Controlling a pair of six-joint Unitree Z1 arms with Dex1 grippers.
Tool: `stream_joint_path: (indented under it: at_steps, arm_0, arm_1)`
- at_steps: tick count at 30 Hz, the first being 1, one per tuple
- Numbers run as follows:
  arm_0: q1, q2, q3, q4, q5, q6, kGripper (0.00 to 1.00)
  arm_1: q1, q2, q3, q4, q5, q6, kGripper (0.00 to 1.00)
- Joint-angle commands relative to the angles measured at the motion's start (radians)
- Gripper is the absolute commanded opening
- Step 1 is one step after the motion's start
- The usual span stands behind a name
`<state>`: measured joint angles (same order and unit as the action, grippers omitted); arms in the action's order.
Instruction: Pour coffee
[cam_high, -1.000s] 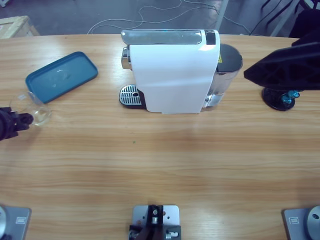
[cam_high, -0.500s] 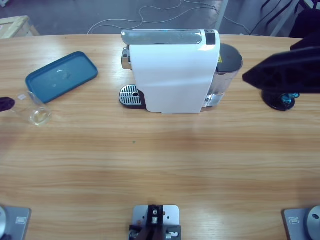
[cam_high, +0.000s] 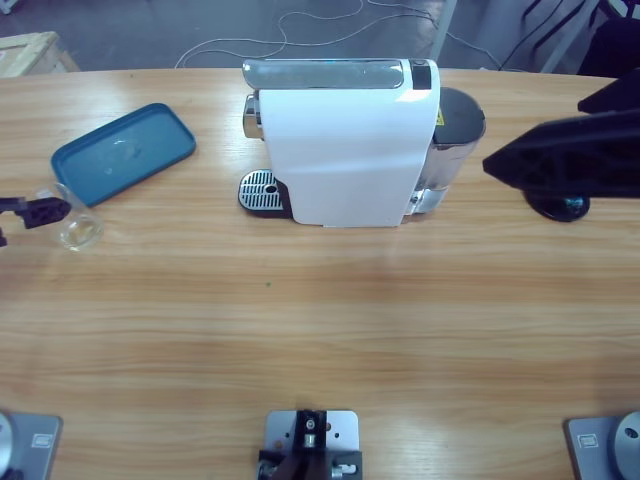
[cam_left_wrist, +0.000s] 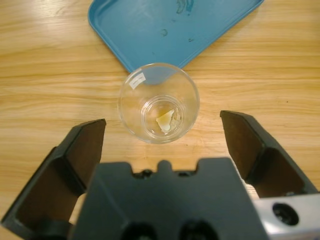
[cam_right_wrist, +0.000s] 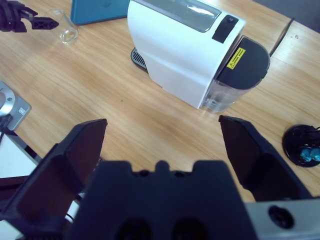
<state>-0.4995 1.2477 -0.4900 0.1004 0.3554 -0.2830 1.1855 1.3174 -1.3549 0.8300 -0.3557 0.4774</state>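
Left wrist view looks down on the left gripper (cam_left_wrist: 160, 137), its jaws spread wide and holding nothing, with one clear glass (cam_left_wrist: 159, 102) standing between and just ahead of them, beside one blue tray (cam_left_wrist: 170, 27). No coffee is discernible in it. The right gripper (cam_right_wrist: 162, 137) gapes equally wide, empty, to the right of one white coffee machine (cam_right_wrist: 182, 47).

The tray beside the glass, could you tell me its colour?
Blue; the tray shows best in the left wrist view.
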Motion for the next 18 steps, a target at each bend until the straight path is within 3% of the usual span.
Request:
stream_joint_path:
  at_steps: [1,18]
  arm_0:
    - [0.009,0.029,0.037,-0.038,0.001,0.013,0.987]
    - [0.065,0.203,0.034,-0.174,-0.041,0.071,0.962]
  arm_1:
    - [0.010,0.043,0.052,-0.024,-0.019,0.012,1.000]
    - [0.010,0.049,0.062,-0.035,-0.020,0.013,1.000]
